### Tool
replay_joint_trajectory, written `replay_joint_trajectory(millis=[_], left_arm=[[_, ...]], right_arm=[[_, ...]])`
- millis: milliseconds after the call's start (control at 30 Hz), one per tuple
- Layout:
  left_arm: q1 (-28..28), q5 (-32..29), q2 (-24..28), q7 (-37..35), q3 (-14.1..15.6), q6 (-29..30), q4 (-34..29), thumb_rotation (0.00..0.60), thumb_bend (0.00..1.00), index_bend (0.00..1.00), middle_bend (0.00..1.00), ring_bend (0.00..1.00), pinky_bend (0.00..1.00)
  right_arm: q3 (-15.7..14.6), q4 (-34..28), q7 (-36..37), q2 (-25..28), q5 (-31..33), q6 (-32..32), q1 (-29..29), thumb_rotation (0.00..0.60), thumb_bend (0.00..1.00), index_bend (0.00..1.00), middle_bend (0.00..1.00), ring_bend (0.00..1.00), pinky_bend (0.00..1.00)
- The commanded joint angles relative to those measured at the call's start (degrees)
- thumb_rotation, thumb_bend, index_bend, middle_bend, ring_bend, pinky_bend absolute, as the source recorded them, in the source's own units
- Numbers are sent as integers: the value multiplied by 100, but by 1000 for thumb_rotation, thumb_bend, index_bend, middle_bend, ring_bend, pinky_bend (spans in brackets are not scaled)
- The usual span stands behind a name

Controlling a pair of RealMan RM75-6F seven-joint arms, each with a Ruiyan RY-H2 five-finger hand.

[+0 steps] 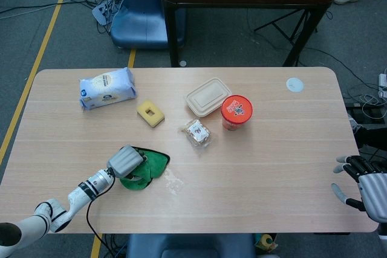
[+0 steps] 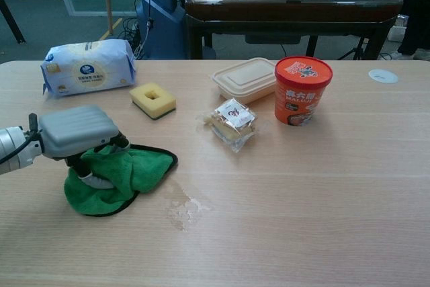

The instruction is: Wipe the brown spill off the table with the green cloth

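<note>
Beyond the left robot hand [image 2: 77, 134] gripping the green cloth [image 2: 124, 174] lie a yellow sponge [image 2: 153, 99], snack packet [image 2: 232, 122] and red cup [image 2: 302, 89]; right robot hand [image 1: 364, 183] spread, empty.

Left hand [image 2: 74, 131] on cloth [image 2: 127, 173] left of spill [image 2: 185, 211]; sponge [image 2: 153, 99], snack packet [image 2: 232, 123], cup [image 2: 302, 90] behind.

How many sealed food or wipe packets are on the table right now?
2. The white-and-blue soft pack lies near the far left corner of the table. The small clear snack packet lies mid-table, just in front of the beige lidded container. None seems hidden.
</note>
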Motion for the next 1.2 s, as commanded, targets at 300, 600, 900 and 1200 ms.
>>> replay_joint_trajectory(millis=[300,600,900,1200], left_arm=[[-187,432,-287,225,222,5,-835,600,171,564,567,588,944],[-223,482,-422,481,203,-55,-1424,600,171,563,567,588,936],[-238,199,-763,1059,-113,-302,-1190,600,171,567,567,588,901],[-248,-209,-964,1203,-500,-377,-582,600,170,570,567,588,900]], right_arm=[[-11,20,27,6,-1,62,-48,600,373,442,318,236,317],[-4,22,38,5,16,81,-67,600,372,442,318,236,317],[2,31,58,1,9,81,-63,600,373,442,318,236,316],[9,56,94,8,40,102,-87,600,373,442,318,236,316]])
